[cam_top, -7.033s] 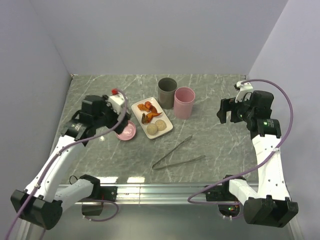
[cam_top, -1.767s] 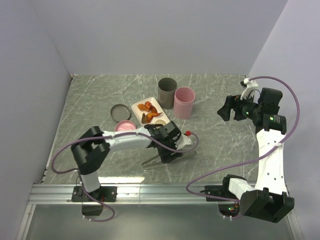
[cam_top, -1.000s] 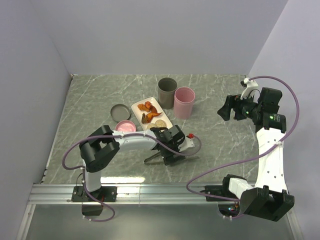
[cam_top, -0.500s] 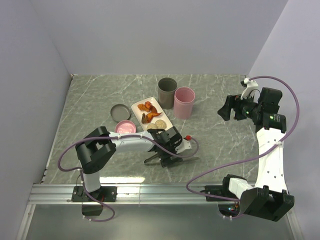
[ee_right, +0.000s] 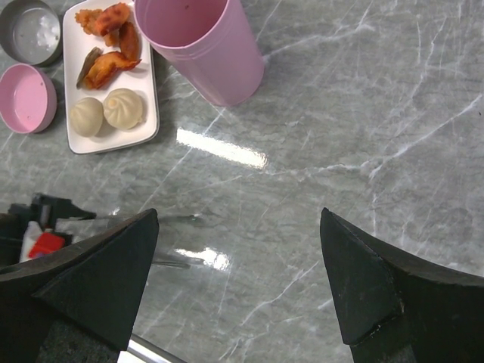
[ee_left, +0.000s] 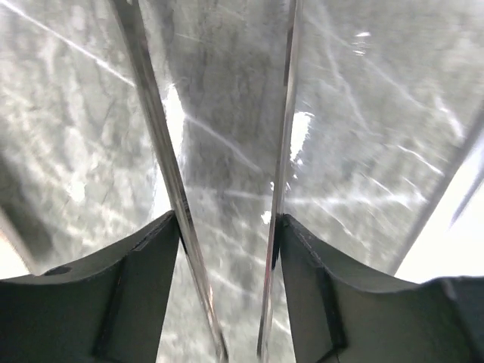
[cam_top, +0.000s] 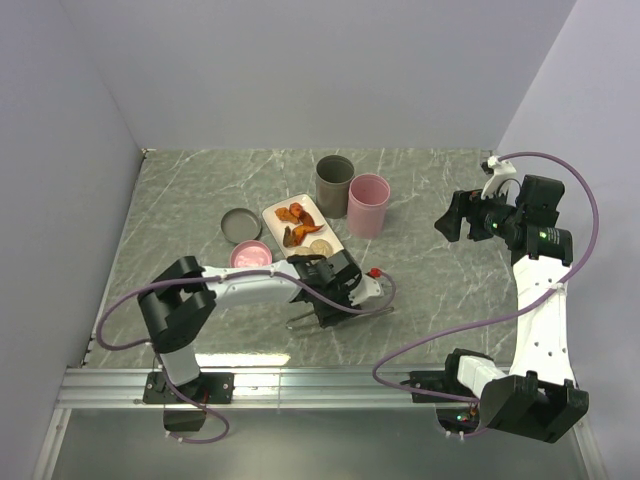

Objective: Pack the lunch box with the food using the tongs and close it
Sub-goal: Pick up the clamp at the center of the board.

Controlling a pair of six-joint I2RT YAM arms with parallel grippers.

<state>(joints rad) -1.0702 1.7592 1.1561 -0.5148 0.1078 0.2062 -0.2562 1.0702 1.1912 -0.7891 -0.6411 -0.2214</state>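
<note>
Seen from above, the left arm folds inward across the near middle of the counter [cam_top: 200, 180]. This puts the left gripper [cam_top: 332, 306] down over the tongs [cam_top: 298, 320], which lie flat just on the near side of the white tray [cam_top: 337, 256]. The food [cam_top: 295, 213] sits on the far end of that tray. The lunch box [cam_top: 334, 180] stands open beyond it, just beside a pink cup [cam_top: 368, 205], with the round grey lid [cam_top: 241, 224] and a pink dish [cam_top: 251, 256] off to the left. The right gripper [cam_top: 455, 225] hangs well apart at the right, probably parked out of the way. Bare counter lies to the right and near side of the tongs, while the tray edge and the pink dish crowd the far and left sides, so a lift likely needs to go straight up first. The left wrist view explains the grasp. Both thin arms of the tongs run between the fingers [ee_left: 147, 291], and each finger presses the outer face of one arm. The gripper is thus clamped on the tongs, and squeezing should work them. In the right wrist view the right gripper's jaws stand wide apart with nothing between them, above open counter near the pink cup. To the cup's left lies the tray with the food and two buns [ee_right: 123, 108].
</note>
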